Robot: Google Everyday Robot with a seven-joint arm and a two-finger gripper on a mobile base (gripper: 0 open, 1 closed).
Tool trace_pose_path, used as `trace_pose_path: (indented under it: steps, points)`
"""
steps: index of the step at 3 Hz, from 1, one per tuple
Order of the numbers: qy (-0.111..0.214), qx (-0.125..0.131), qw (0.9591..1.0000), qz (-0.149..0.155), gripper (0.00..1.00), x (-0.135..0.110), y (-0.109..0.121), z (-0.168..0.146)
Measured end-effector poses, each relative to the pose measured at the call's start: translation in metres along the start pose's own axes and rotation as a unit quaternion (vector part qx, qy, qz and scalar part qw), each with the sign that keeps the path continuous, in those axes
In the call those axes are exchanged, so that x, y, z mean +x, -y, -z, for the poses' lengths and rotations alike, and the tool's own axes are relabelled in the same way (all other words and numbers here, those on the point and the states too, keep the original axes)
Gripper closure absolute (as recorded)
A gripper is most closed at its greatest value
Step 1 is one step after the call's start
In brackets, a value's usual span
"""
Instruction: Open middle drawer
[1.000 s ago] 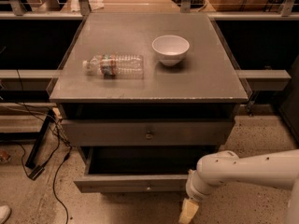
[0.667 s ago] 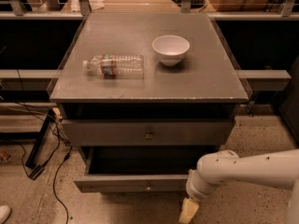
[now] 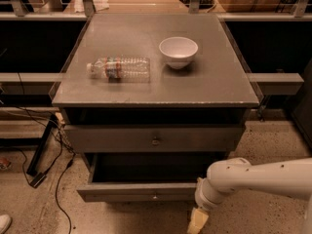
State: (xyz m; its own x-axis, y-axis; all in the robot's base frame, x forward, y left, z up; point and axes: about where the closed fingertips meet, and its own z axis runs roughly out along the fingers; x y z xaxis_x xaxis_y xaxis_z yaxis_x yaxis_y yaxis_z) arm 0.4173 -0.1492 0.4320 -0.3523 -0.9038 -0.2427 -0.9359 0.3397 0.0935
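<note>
Okay, cabinet [image 3: 234, 89]: gray, flat top, drawers stacked down its front, standing on a speckled floor.
Middle drawer [image 3: 122, 192]: the lower of the two fronts in view. It is pulled well out toward the camera, so its dark inside shows from above.
Middle knob [image 3: 155, 196]: small, round, at the centre of that front, with the gripper well off to its right.
Upper drawer [image 3: 107, 139]: taller, wider gray front directly above (own round knob at centre). A dark gap lies between it and the cabinet top, and it sits far less forward than the middle drawer.
Arm [image 3: 263, 177]: white, enters from the right edge and bends downward at a rounded joint by the middle drawer's right front corner.
Gripper [image 3: 197, 222]: pale yellowish tip pointing down at the bottom edge, just right of and below the middle drawer's front. Cannot tell if it touches the corner.
Grip state: cannot tell whether released or clenched (mostly cut off by the bottom edge).
Bottle [image 3: 119, 68]: clear plastic, lying on its side on the left half of the top, cap end to the left.
Bowl [image 3: 178, 51]: white, upright, on the top to the right of the bottle, apart from it.
Cables [image 3: 58, 179]: black, trailing on the floor left of the cabinet.
</note>
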Motion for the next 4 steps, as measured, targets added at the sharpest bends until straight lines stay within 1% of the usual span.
trace_pose_path:
  steps: [2,3,4]
  points:
    - [0.000,0.000,1.0000,0.000,0.00,-0.0021,0.0041,0.0021]
    - [-0.001,-0.003,1.0000,-0.005,0.00,0.0015,-0.0001,0.0020]
    - [-0.001,-0.003,1.0000,-0.005,0.00,-0.0007,0.0042,0.0038]
